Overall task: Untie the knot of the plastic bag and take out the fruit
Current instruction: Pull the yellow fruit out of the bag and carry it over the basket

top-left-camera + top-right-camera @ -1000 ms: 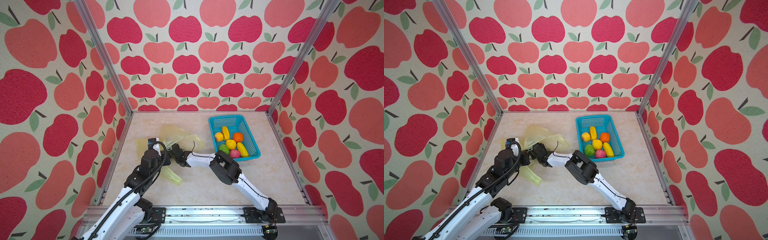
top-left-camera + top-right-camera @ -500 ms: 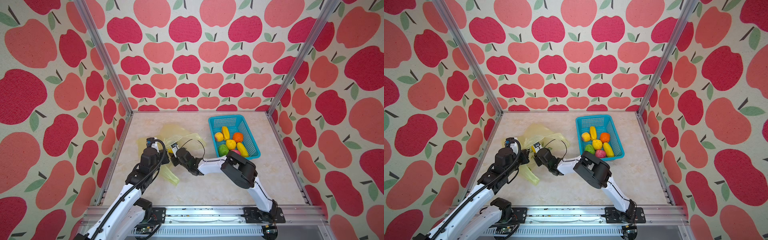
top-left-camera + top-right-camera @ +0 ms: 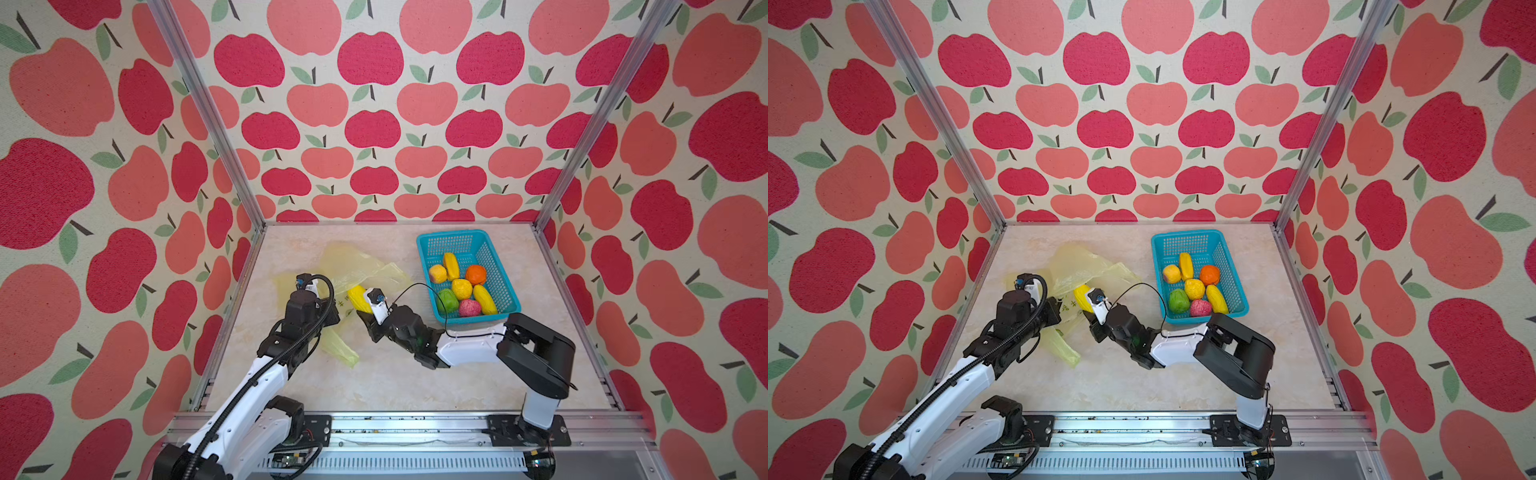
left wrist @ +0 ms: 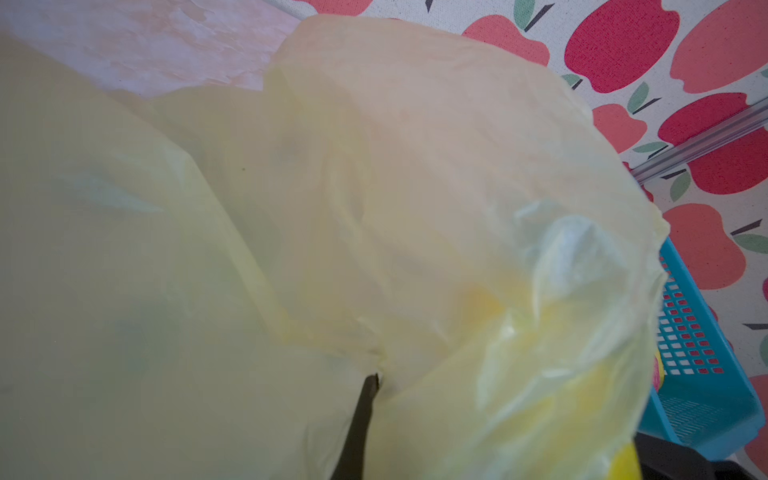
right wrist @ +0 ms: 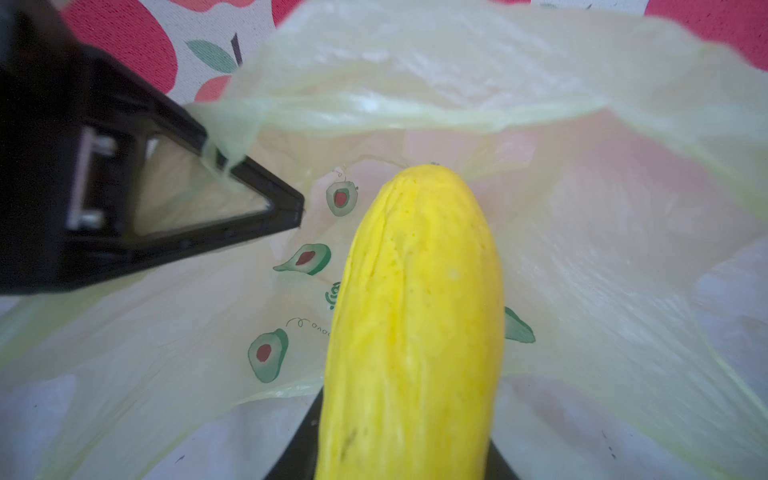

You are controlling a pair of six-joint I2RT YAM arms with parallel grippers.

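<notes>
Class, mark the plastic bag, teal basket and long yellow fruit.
plastic bag [image 3: 353, 266]: in a top view, upper fold
teal basket [image 3: 451, 234]: in a top view, far rim
long yellow fruit [image 5: 415, 316]: right wrist view, mid-body

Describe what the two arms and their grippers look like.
The left arm and right arm have white link shells with black joints. A ribbed black conduit runs along the left one; a thin black cable arcs over the right wrist. The left gripper has black fingers, open triangular frames.
</notes>
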